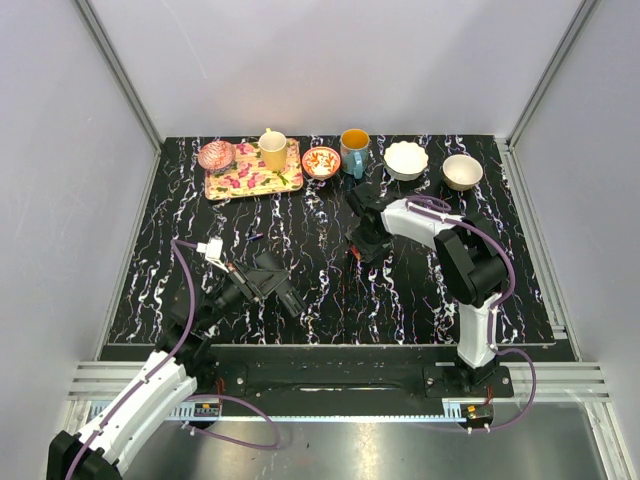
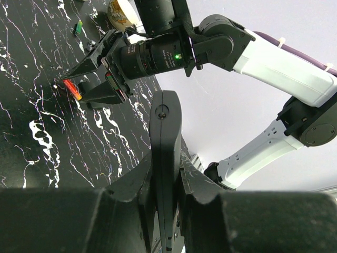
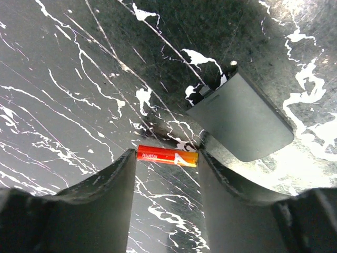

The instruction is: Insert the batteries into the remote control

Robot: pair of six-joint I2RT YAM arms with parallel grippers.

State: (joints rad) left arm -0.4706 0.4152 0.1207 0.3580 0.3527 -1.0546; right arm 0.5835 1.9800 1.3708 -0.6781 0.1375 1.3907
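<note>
Your left gripper (image 2: 166, 176) is clamped on the slim, flat black plastic remote control (image 2: 165, 126). It holds the remote edge-on at about 7 o'clock from the middle of the black marbled table (image 1: 170, 270), probably to keep it steady for loading. Your right gripper (image 3: 167, 164), near the table's middle, pinches a small red-and-orange cylindrical battery (image 3: 167, 156) end to end at its fingertips, low over the surface. A flat dark grey plastic cover (image 3: 242, 118) lies at 1 o'clock of the battery, likely the battery door set aside.
</note>
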